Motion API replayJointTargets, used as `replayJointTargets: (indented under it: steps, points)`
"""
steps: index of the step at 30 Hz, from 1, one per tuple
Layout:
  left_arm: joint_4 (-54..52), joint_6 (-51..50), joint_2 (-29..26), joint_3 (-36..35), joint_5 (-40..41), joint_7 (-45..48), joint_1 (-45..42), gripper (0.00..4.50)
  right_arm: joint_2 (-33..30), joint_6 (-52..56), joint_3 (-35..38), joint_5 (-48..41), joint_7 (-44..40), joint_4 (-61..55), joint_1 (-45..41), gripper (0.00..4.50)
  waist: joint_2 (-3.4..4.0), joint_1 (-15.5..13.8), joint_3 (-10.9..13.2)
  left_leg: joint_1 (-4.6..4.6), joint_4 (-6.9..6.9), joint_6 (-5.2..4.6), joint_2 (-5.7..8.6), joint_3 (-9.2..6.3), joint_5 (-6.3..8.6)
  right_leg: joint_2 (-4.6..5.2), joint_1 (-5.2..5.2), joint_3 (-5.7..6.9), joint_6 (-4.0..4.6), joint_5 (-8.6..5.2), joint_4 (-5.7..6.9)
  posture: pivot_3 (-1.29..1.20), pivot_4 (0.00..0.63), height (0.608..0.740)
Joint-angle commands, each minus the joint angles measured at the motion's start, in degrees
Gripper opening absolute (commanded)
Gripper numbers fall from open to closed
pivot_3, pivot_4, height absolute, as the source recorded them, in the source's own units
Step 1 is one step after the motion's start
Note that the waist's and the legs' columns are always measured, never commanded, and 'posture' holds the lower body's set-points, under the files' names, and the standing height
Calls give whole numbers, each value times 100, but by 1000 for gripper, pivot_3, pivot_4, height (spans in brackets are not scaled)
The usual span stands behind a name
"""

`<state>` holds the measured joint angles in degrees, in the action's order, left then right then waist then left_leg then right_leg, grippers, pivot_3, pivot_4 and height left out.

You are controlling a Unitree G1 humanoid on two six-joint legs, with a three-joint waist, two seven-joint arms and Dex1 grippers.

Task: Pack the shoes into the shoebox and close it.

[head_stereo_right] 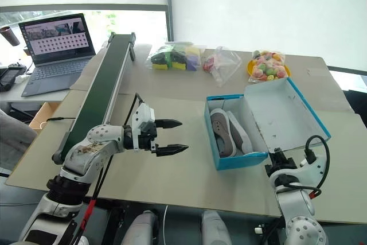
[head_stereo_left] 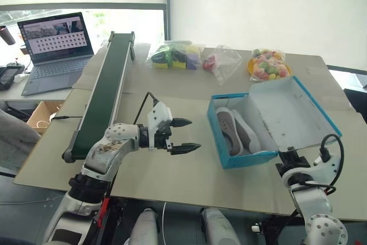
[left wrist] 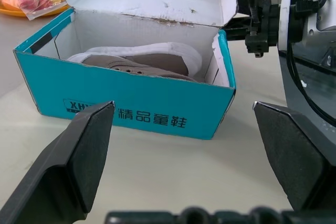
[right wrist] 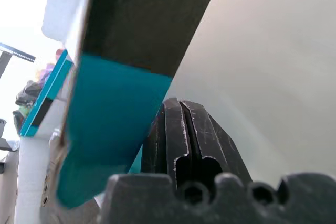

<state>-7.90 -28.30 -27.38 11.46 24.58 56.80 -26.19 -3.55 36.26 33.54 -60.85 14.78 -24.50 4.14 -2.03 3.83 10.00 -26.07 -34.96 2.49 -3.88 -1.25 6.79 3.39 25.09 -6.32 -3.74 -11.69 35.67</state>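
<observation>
Your view looks down on a wide beige surface. A long dark green conveyor runs along its left side, from the near edge away toward the far edge. Beyond it, on a separate desk at the far left, an open laptop shows a grid of small pictures.

The box sits right of centre on the surface, turquoise outside and white inside. Its lid is open and hinged on the right side, leaning away to the right. The shoes lie side by side inside the box, pale soles showing from above; in the left wrist view you see their grey-brown uppers just below the box rim.

Along the far edge of the surface lie three clear bags: one with yellow, green and purple items, a crumpled one with something red inside, and one with colourful pieces on a yellow plate.

Your left tool hovers above the surface, left of the box and well apart from it, pointing toward the box's long side. Its two black fingers are spread wide and hold nothing.

Your right tool is at the near right corner of the box, under the edge of the open lid. Its fingers are pressed fully together with nothing between them.
</observation>
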Motion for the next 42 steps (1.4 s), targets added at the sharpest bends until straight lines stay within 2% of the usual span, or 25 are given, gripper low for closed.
replayJointTargets:
  steps: [1, 10, 16, 19, 23, 25, 29, 33, 36, 41, 42]
  points:
    - [-135, 16, -19, -36, -14, 8, -61, 4500, -209, -443, -148, 359, -279, -265, -109, 42, 0, 4, 0, 2, 0, 0, 0, 1, 0, 0, 0, 0, 0, 0, 2, 0, 150, 709]
    - [-185, -60, -52, -35, -18, 9, -62, 4500, -1068, -1222, -1042, 2468, -855, -212, -269, 42, 6, 12, -1, 14, 1, -3, 3, 3, -2, -1, 0, -6, 0, 0, 13, 0, 150, 709]
    - [-198, -66, -71, -51, -30, -27, -37, 4500, -1592, -1251, -1440, 3141, -1267, -150, -669, 42, 5, 2, -1, 20, -2, -4, 5, 3, -3, -2, -5, -9, 0, -1, 13, 0, 150, 709]
    - [-223, -73, -86, -63, -31, -50, -20, 4500, -1411, -919, -1132, 2495, -1228, -50, -928, 42, 5, -8, -1, 20, -1, -7, 5, 2, -5, -2, -5, -8, 1, -2, 14, 0, 150, 709]
    - [-229, -82, -96, -76, -45, -122, 6, 4500, -1312, -161, -813, 1132, -1224, -213, -1074, 42, 5, -21, -1, 18, -4, -15, 5, 3, -10, -2, -8, -9, 0, -2, 14, 0, 150, 709]
    - [-247, -73, -97, -70, -56, -151, 41, 4500, -1677, 319, -869, 752, -1458, -432, -946, 42, 5, -24, -1, 18, -4, -16, 4, 3, -11, -2, -9, -9, 0, -2, 15, 0, 150, 709]
    - [-266, -75, -102, -69, -59, -188, 59, 4500, -2590, 1033, -1234, 801, -1887, -628, -803, 42, 7, -40, 0, 18, -8, -17, 5, 4, -11, -1, -9, -11, 1, -2, 16, 0, 150, 709]
    - [-237, -44, -89, -57, -87, -226, 53, 4500, -3980, 1617, -2057, 1225, -2576, -996, -1189, 42, 6, -12, 0, 26, -7, -17, 7, 13, -11, -1, -8, -25, 1, -2, 17, 0, 150, 709]
    - [-218, -34, -45, -36, -111, -255, 43, 4500, -5110, 1416, -2720, 1947, -3398, -1193, -1715, 42, 7, -6, 1, 35, -4, -17, 10, 17, -11, -1, -7, -32, 1, -2, 16, 0, 150, 709]
    - [-207, -2, 28, -16, -150, -292, 72, 4500, -6275, 658, -3446, 2922, -4865, -1019, -2345, 42, 0, -60, 5, 32, -7, -16, 10, 19, -11, 0, -4, -30, -1, -7, 8, 0, 150, 709]
    - [-207, 9, 43, -14, -163, -299, 83, 4500, -6440, 517, -3521, 2992, -5226, -940, -2362, 302, 0, -75, 5, 30, -7, -16, 10, 29, -10, 1, 2, -39, -2, -8, 7, 0, 150, 709]
